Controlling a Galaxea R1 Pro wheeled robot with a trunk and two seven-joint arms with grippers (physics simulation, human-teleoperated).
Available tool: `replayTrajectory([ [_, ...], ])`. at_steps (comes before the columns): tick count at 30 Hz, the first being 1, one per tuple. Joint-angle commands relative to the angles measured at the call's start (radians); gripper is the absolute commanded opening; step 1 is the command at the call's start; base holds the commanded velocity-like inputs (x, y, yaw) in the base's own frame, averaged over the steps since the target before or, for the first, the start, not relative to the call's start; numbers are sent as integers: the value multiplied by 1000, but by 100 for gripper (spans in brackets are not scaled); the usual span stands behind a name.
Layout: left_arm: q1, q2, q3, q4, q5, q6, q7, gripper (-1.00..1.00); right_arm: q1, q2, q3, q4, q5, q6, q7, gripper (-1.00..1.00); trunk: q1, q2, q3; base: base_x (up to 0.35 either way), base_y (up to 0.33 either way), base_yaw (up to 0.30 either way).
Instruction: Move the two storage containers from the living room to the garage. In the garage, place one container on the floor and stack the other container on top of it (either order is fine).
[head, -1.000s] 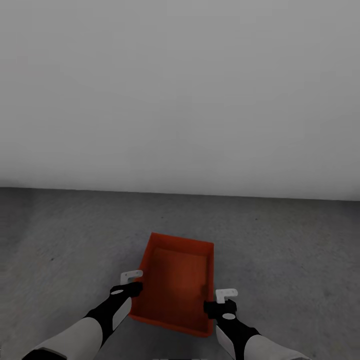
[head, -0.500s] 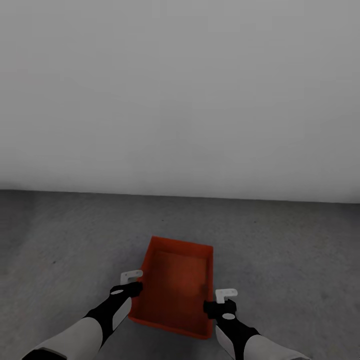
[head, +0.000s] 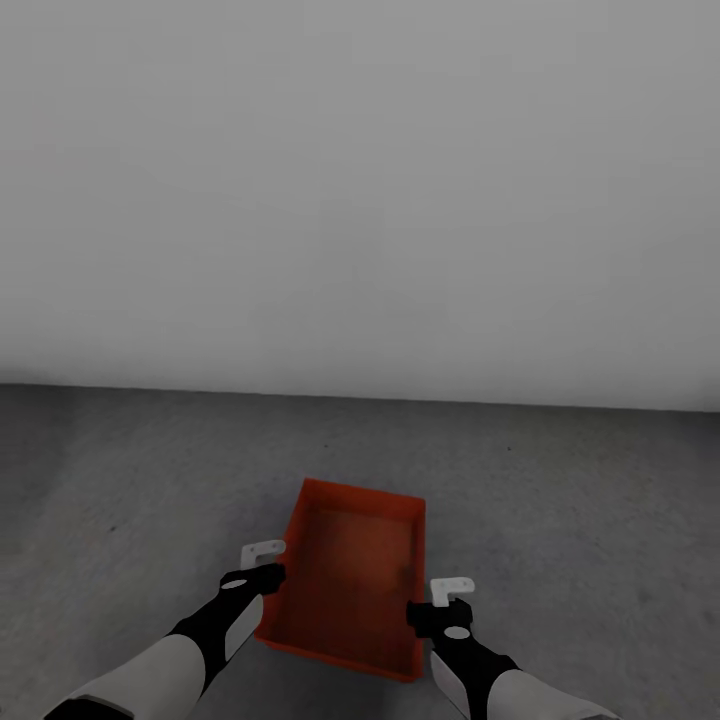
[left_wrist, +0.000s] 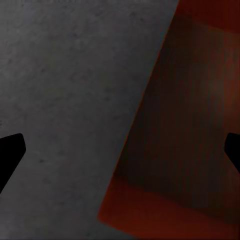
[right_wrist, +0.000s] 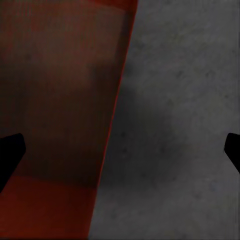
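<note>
**Orange bin sitting between both hands, garage floor all around**

Looking down at one storage container (head: 350, 580) lying on the dark speckled floor (head: 580, 520), long axis pointing away toward the plain white-grey wall (head: 360, 200). Flanking it on both sides: left hand (head: 262, 568) right at the left wall of the bin, right hand (head: 440, 600) right at the right wall, near the front corner. Straddling the thin walls in both wrist views, one dark fingertip (left_wrist: 10, 155) over bare concrete and the other over the bin's inside, same story on the right (right_wrist: 10, 155). Both hands spread wide, fingers well apart, nothing clamped; contact with the walls too close to call. Bin tilting slightly clockwise against the wall line. Plenty of bare floor showing left, right and ahead, with the wall's base well beyond the far rim.
</note>
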Motion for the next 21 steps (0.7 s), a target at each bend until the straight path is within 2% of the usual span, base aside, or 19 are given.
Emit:
replayTrajectory([
  [1,0,1,-8,-2,7,5,7,100,-1,0,7,1,-4,-2,-5,100,-4,7,3,0,0,0],
  [21,0,2,-8,-2,7,5,8,100,-1,1,7,1,-4,-2,-5,100,-81,147,65,0,0,0],
])
